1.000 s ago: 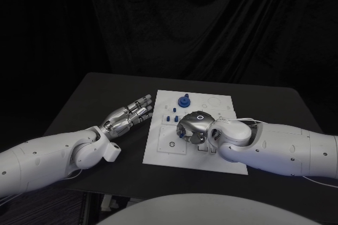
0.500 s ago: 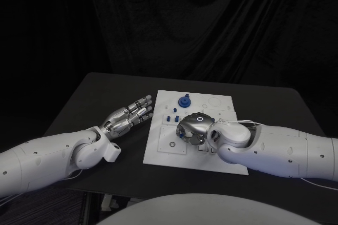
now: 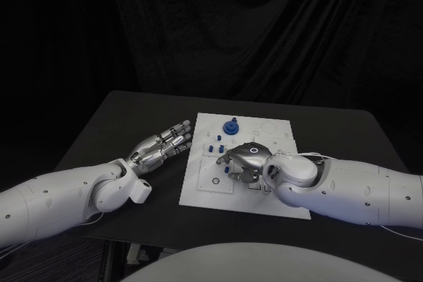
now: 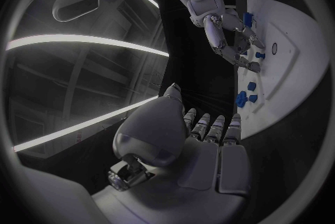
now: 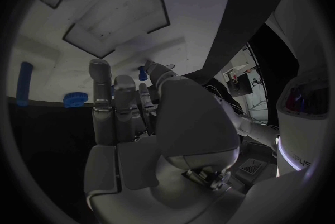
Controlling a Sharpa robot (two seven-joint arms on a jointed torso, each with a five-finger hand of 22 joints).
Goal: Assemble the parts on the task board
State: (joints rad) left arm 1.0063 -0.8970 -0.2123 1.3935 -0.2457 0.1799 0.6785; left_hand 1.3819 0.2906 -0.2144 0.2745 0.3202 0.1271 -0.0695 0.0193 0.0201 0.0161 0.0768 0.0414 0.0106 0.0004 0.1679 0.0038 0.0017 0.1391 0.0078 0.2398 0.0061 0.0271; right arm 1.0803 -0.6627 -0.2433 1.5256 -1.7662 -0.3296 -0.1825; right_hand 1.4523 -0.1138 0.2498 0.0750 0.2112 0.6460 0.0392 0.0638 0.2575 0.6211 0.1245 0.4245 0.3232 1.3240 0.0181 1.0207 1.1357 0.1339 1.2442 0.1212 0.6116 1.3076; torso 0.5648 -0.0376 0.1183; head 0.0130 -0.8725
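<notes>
Biggest first: you have 1 black table (image 3: 132,111) w/ 1 white task board (image 3: 198,193) lying flat at its middle.

2 hands. Your left hand (image 3: 163,144) is held above the table just beside the board's left edge, fingers straight and apart, grasping nothing, so it's no part of the job right now. Your right hand (image 3: 244,161) is over the board's middle, fingers curled down toward it. A small blue part (image 5: 142,73) sits right at the fingertips in the right wrist view; can't tell whether it's pinched or only touched.

Parts, approx. count from the head view:
- 1 round blue part (image 3: 230,128), the largest, standing near the board's far edge.
- 2 small blue pegs (image 3: 216,149) side by side, just left of your right hand.
- 1 tiny blue piece (image 3: 217,136) between those and the round one.
- At least 1 more under the right hand; fingers hide the rest.

Progress, my judgement: early to mid. A few pieces look seated, but the round socket (image 3: 214,181) at the board's near-left looks vacant, and the part at your fingertips isn't clearly set yet.
</notes>
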